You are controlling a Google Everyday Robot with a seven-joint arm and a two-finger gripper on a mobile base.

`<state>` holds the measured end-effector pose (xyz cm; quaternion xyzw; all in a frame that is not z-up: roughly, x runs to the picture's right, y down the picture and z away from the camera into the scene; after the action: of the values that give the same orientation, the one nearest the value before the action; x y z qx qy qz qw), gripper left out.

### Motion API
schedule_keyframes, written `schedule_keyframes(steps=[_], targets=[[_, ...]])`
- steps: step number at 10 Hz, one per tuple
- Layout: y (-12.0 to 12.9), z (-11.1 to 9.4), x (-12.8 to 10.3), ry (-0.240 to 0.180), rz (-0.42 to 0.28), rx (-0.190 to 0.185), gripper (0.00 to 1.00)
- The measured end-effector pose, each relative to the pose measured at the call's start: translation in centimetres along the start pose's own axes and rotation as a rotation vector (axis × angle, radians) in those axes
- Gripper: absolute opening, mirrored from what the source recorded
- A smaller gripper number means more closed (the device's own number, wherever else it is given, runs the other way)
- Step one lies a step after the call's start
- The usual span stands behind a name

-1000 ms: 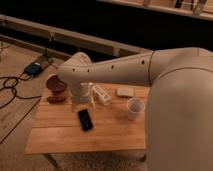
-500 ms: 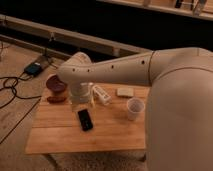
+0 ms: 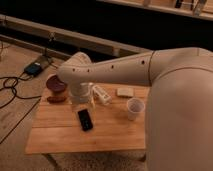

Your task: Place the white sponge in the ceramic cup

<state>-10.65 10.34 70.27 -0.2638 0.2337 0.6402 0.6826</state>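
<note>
The white sponge [image 3: 125,91] lies flat on the wooden table [image 3: 100,139], towards the back right. The ceramic cup [image 3: 134,108] stands upright just in front of it and slightly to the right. My gripper [image 3: 81,101] hangs from the arm's wrist over the left-middle of the table, well left of the sponge and the cup. It is open, and I see nothing held in it. The big pale arm crosses the view from the right and hides the table's right end.
A clear bottle with a white label [image 3: 102,94] lies just right of the gripper. A dark maroon bowl [image 3: 56,83] and a brown object [image 3: 56,98] sit at the table's left end. A black phone [image 3: 85,119] lies below the gripper. Cables [image 3: 12,87] run across the floor at left.
</note>
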Motion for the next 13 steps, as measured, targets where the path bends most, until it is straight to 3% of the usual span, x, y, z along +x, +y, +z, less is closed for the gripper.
schedule_keyframes(steps=[2, 6, 9, 13], targets=[[-0.8, 0.2, -0.5, -0.003, -0.006, 0.004, 0.65], [-6.1, 1.0, -4.5, -0.03, -0.061, 0.043, 0.65], [-10.1, 1.5, -8.7, -0.032, -0.193, 0.078, 0.65], [-16.2, 2.1, -14.6, -0.034, -0.44, 0.109, 0.65]])
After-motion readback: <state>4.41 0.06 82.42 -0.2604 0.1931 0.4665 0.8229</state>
